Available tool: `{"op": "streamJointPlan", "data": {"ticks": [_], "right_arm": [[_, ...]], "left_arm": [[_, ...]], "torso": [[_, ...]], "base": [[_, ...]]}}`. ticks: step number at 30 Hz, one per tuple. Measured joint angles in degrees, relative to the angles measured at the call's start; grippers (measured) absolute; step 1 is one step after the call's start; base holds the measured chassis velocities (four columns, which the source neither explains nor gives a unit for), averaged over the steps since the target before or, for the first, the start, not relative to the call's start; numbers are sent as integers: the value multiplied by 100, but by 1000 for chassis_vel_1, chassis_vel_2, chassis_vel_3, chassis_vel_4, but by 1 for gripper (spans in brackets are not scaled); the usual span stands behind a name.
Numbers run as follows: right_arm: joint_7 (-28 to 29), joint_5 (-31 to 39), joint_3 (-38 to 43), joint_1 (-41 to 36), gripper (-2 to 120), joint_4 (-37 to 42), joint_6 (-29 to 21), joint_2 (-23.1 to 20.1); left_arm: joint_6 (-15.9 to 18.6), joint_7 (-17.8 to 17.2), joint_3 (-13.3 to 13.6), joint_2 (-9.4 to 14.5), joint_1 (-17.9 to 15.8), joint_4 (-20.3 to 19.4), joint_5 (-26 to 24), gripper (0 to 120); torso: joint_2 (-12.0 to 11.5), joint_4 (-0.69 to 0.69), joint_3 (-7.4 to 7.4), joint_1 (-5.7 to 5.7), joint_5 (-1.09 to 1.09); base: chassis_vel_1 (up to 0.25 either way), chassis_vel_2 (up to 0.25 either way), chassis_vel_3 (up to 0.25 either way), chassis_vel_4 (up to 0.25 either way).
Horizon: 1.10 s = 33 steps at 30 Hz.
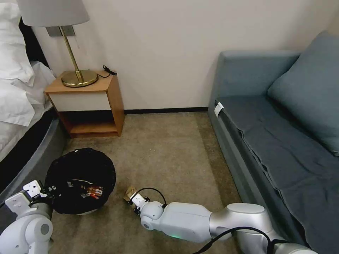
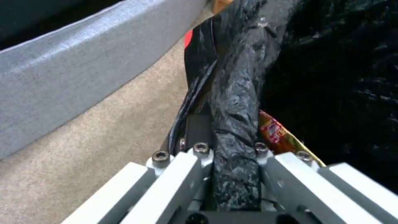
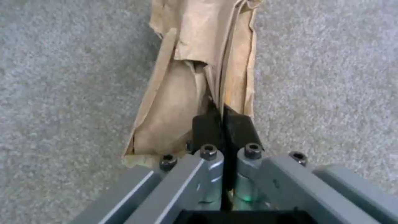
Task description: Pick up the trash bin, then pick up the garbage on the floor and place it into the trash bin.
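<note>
Right claw low over the beige carpet floor, black pads pressed together on a fold of the crumpled brown paper scrap — one piece, lying on the carpet just beside the bin in the head view. Left claw clamped on the rim of the low round trash bin wrapped in crinkly black plastic liner, liner bunched between the fingers.

Inside the bin: a brown-gold snack wrapper with red print close against the gripped rim; from the head view, red-and-white scraps on the bottom, exact count hard to tell.

Bin close against the grey curved bed base on the left. Beyond it, one wooden nightstand carrying one brass lamp with a pale shade. Blue-grey sofa along the right edge. Open carpet between bin and sofa, reaching back to the wall.
</note>
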Motion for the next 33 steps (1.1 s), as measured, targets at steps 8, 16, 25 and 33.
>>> {"op": "streamJointPlan", "data": {"ticks": [8, 16, 25, 33], "right_arm": [[123, 23, 173, 174, 0, 499, 18, -309], [243, 77, 961, 724, 0, 2292, -171, -1276], [289, 211, 2121, 1104, 0, 3958, -398, -2009], [650, 750, 2164, 1304, 0, 4720, -506, -1372]], "left_arm": [[-1, 2, 5, -5, 4, 0, 2, 3], [3, 7, -35, 67, 6, -22, -54, 3], [16, 7, 54, 113, -46, 29, -50, 3], [38, -10, 185, 38, -105, 29, -19, 3]], "torso": [[0, 0, 0, 0, 1], [0, 0, 0, 0, 1], [0, -2, 0, 0, 1], [0, 1, 0, 0, -1]], "base": [[0, 0, 0, 0], [0, 0, 0, 0], [0, 0, 0, 0], [0, 0, 0, 0]]}}
